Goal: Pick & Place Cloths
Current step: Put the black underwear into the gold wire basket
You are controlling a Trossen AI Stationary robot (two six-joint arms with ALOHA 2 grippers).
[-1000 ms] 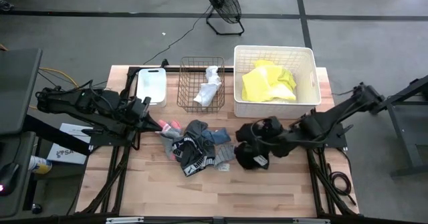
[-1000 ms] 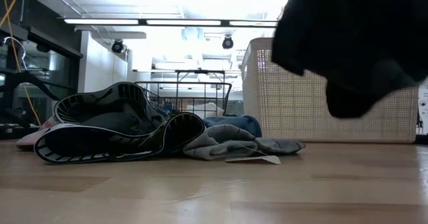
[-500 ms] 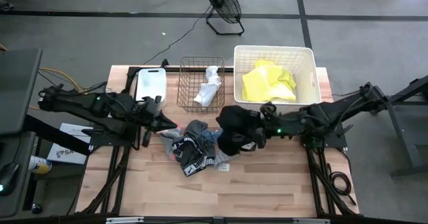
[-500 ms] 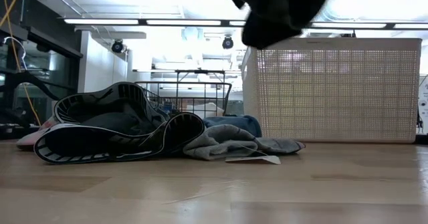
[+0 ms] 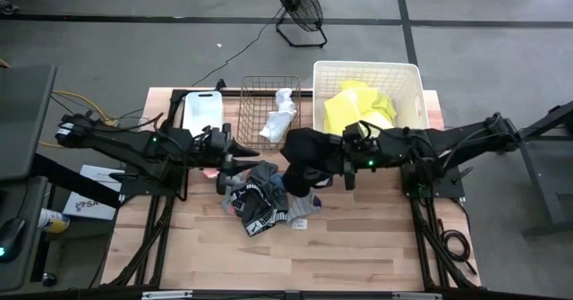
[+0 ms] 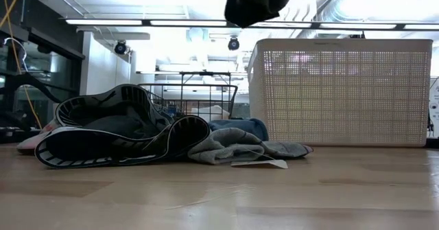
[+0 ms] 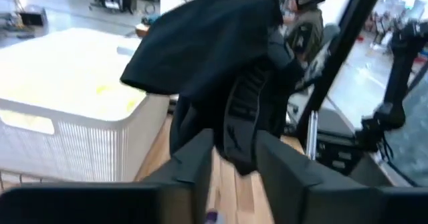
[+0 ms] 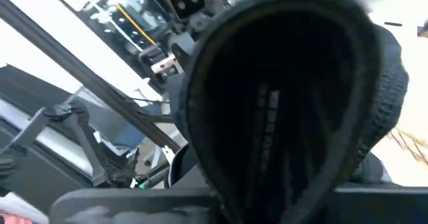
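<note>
Right claw pinching a black cloth, held aloft above the worktop. Bunched fabric hanging off the claw toward the left arm, over the far right edge of the cloth pile, between wire basket and pile in the high view. Only its lower tip visible at the top of the low view, clear of everything below.

Left claw spread, fingers apart with nothing between them, pointed at the hanging black cloth and just beside it, above the pile's left end. Touching or not: cannot tell.

Pile of black-and-white, grey and blue pieces flat on the worktop. Yellow cloth in the big white tub; white cloth in the basket.
</note>
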